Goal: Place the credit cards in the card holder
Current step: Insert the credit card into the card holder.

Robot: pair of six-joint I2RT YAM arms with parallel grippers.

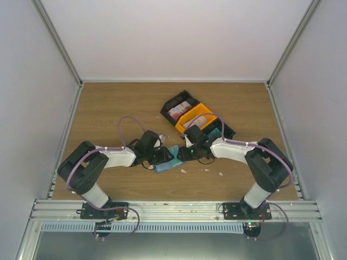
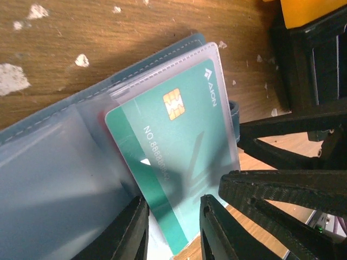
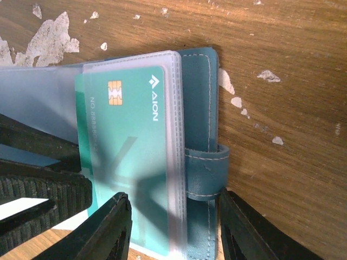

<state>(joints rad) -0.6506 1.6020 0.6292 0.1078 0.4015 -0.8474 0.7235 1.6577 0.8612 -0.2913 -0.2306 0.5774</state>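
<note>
Checking progress, you're maybe one card in. The counter (image 1: 108, 119) is carrying the black-and-orange tray (image 1: 166, 112), and it's holding more credit cards (image 1: 179, 112) waiting to go. Your right tool (image 3: 173, 206) is hanging with fingers partly apart. Your left tool (image 2: 173, 208) is sitting narrowly parted over the card holder (image 3: 198, 108), can't tell if it's pinching. That holder is lying open on the counter between them, with one teal card (image 3: 130, 162) sitting almost fully inside.

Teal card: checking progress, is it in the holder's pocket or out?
In, nearly fully: the teal card sits under the card holder's clear pocket, chip covered; one edge protrudes.
</note>
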